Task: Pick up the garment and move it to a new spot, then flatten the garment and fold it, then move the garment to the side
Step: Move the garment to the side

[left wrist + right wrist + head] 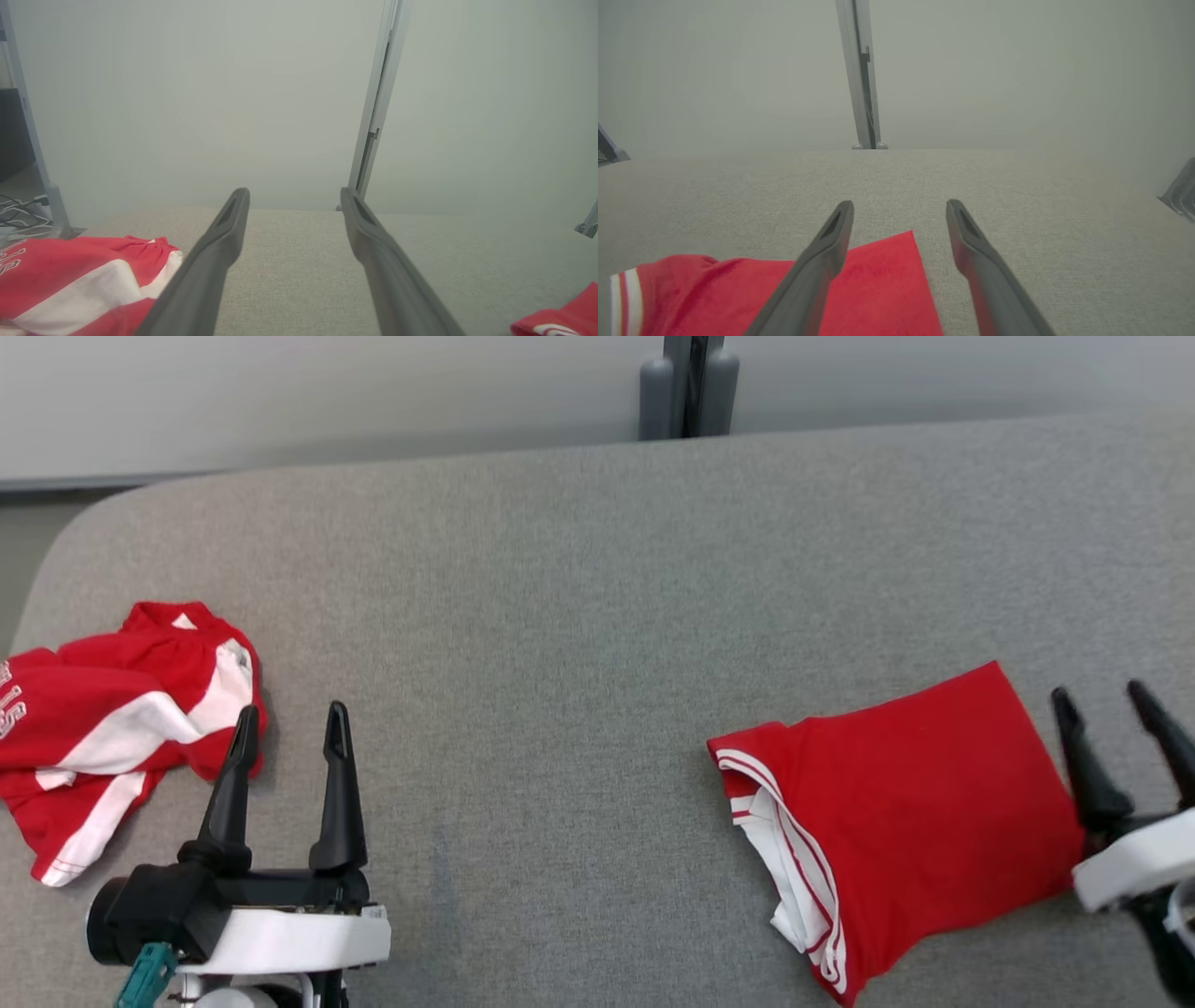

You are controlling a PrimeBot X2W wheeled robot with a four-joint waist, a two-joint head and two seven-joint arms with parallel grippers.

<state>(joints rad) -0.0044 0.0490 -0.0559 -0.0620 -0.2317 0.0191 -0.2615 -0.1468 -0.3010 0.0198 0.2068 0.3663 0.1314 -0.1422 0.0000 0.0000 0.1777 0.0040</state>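
A folded red garment [915, 803] with white striped trim lies flat on the grey padded table [597, 569] at the right; its corner shows in the right wrist view [878, 284] and the left wrist view [560, 317]. My right gripper [1099, 693] stands open just beyond its right edge, with nothing between the fingers [900, 204]. A crumpled red and white garment [112, 709] with white lettering lies at the table's left end [70, 275]. My left gripper [291, 714] is open and empty beside that garment's right edge [294, 192].
A grey upright post [688, 387] stands behind the table's far edge against a pale wall. The table's rounded left corner [56, 560] is close to the crumpled garment. Cables [18, 214] lie on the floor off the left end.
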